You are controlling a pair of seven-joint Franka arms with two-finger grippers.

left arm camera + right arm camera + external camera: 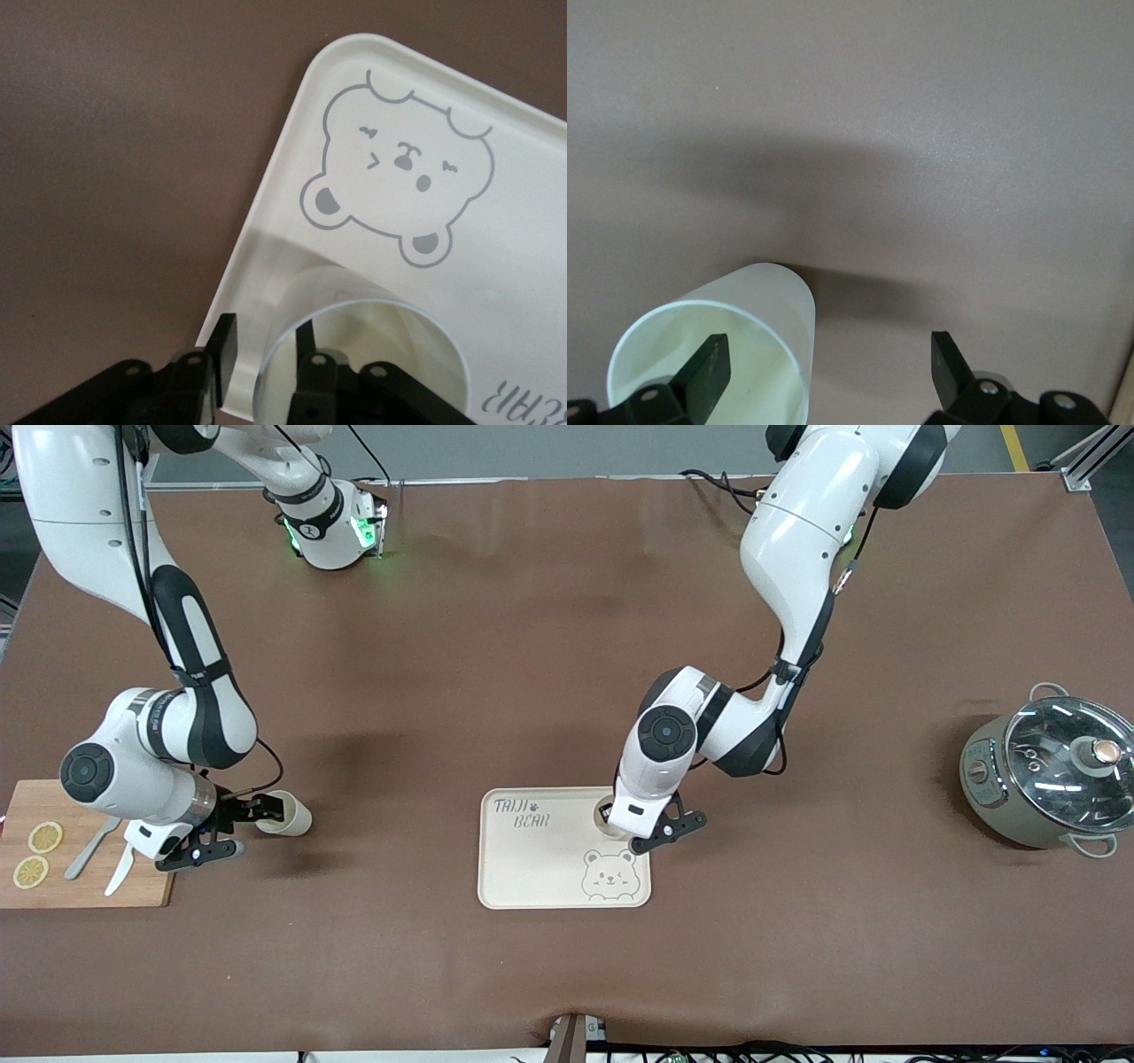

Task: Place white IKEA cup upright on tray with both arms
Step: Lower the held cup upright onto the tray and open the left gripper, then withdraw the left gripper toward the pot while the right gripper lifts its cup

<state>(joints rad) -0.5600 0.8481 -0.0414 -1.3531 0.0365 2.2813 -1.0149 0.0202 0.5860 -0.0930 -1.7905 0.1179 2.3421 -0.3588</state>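
Standing upright on the tray [532,868], one white cup [372,354] has the left gripper [266,354] straddling its wall, one finger inside and one outside, jaws slightly parted, so whether it grips cannot be told. A second white cup [288,815] stands on the table beside the cutting board [80,886], with the right gripper [828,367] spread wide, one finger inside it.
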